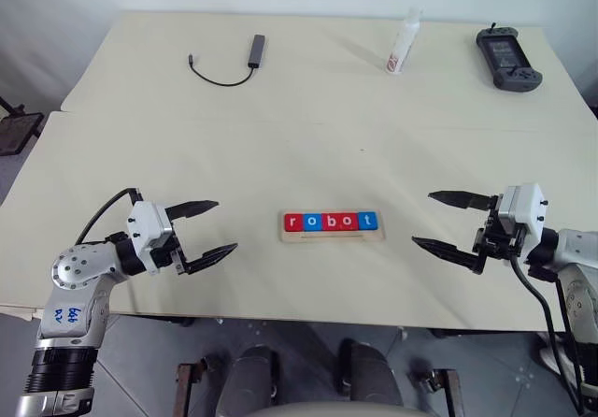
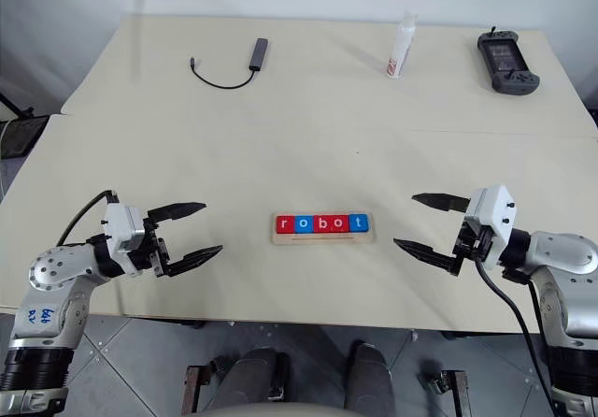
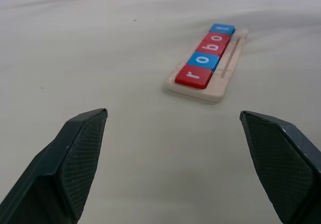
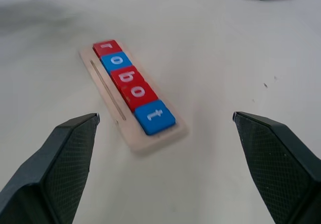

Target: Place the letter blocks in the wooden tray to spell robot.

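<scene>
Silver arms, white wrist blocks, black textured jaws, black cables (blue scribble, left arm (image 1: 70, 316)).

5 letter blocks (image 1: 332, 222) in wooden tray (image 1: 332, 237), between left hand (image 1: 207, 231) and right hand (image 1: 443, 221)

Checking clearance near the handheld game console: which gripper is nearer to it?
Right. The right gripper sits below the handheld game console on its side; the left gripper is far across the table.
</scene>
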